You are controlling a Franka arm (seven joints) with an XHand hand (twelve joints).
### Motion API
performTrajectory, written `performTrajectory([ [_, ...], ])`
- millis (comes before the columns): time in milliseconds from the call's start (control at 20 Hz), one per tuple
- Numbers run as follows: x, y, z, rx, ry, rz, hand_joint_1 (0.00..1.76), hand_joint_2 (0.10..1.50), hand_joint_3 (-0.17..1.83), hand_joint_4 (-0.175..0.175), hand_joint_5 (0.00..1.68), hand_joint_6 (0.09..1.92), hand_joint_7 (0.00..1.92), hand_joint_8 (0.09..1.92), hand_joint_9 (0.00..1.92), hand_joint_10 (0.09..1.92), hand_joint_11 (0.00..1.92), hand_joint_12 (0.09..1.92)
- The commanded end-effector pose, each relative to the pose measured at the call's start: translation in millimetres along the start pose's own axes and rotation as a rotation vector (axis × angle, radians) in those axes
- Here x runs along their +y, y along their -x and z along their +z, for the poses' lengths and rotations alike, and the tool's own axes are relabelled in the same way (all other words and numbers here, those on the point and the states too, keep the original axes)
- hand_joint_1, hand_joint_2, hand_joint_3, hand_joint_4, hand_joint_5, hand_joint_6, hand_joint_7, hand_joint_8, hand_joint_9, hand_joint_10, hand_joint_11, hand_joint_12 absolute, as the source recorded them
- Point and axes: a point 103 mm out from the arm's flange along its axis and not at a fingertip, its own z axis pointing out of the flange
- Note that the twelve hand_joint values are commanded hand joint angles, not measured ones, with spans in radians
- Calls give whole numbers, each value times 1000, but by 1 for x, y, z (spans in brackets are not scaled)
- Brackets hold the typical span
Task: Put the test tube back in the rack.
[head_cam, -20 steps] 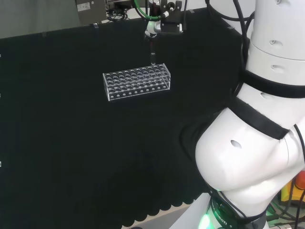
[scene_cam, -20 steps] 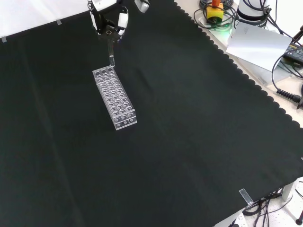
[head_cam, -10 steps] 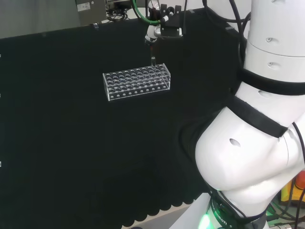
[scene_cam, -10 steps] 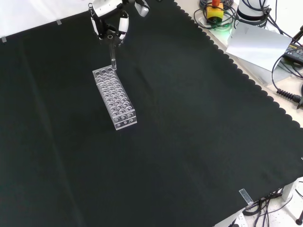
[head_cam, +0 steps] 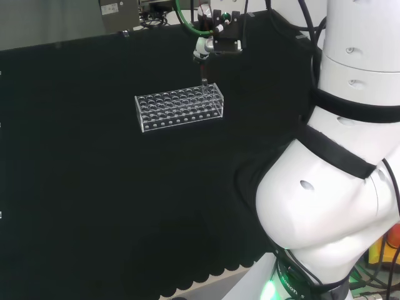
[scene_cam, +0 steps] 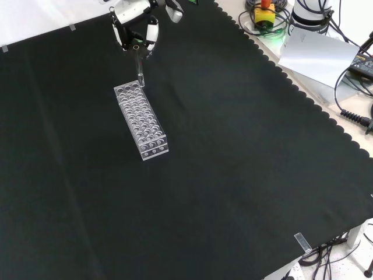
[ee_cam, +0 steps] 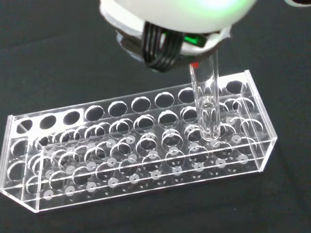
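Insertion is the step in hand: the hand (scene_cam: 135, 36) pinches the test tube (ee_cam: 206, 104) upright by its top, its rounded end at the mouth of a hole near one end of the clear rack (ee_cam: 141, 145) on the table (scene_cam: 233, 175). Best keep it vertical, lower straight, then release.

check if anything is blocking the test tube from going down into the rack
Nothing visible blocks it. The robot hand holds the test tube upright over the rack, its rounded tip right at an open hole near one end. The holes around it look empty.
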Motion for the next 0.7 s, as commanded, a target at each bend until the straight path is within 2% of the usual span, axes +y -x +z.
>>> performTrajectory([
  [50,1,1,7,4,-13,1,1331,694,546,-175,1431,87,1391,683,1597,620,1292,860],
  [700,9,0,13,2,-23,2,1331,694,546,-175,1431,87,1391,685,1597,622,1292,861],
])
